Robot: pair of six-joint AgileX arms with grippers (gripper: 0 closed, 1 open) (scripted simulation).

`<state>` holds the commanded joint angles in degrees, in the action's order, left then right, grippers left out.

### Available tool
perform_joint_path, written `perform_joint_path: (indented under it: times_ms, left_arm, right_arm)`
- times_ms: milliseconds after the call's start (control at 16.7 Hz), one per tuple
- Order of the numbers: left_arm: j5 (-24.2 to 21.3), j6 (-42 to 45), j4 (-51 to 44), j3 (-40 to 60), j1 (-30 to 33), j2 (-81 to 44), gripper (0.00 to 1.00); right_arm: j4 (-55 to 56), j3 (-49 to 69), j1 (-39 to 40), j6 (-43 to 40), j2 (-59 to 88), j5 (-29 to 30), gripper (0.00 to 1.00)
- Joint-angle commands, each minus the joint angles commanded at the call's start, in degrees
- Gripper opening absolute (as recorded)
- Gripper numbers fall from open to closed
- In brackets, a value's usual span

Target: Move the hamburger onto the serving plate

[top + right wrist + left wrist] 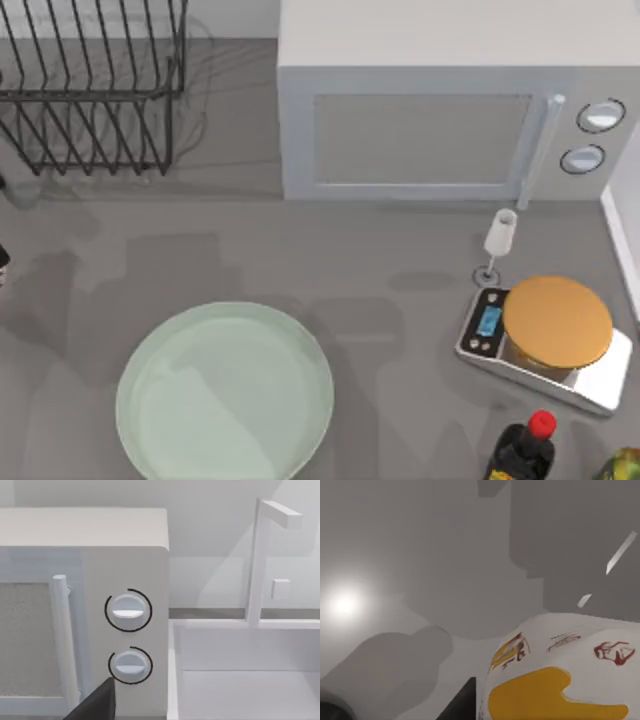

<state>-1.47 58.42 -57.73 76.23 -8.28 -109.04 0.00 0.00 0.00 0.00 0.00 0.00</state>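
- Left gripper (465,702): a dark edge of it juts into the left wrist view; whether it is apart, together or clamped cannot be told.
- Hamburger (560,675): a white lump with a broad yellow patch and small red marks, seen very near the left wrist camera, just beside that dark edge. Grey table surface with soft shadows lies behind it (where on the table it sits cannot be told).
- Right gripper (97,705): a dark tip of it shows in the right wrist view; its state cannot be told either.
- Past that tip stands the microwave (420,140), white, with two round knobs (128,610) one above the other and an upright bar handle beside them.
- Next to the microwave's knob side is a white sink (240,680) with a thin angular tap (257,560) rising from its far rim.
- Plate (225,395): pale mint green, round and bare, on the table (380,400) at front left of centre in the top view.
- Black wire rack (95,90): back left corner, left of the microwave.
- Scale (487,325): on the right side, carrying an orange-tan disc (557,322); a small glass (498,235) stands just behind it, in front of the microwave.
- Dark bottle (522,450) with a red cap: front right, just in front of the scale and well apart from the plate.
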Motion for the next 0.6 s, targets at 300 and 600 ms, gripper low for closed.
perform_joint_path:
  times_ms: [300,600]
  left_arm:
    - [0.1,-0.3,-8.1,5.7,0.1,3.7,0.00]
    - [0.1,-0.7,-8.0,5.6,0.3,3.6,0.00]
  right_arm:
    - [0.0,0.0,0.0,0.0,0.0,0.0,1.00]
    - [0.0,0.0,0.0,0.0,0.0,0.0,1.00]
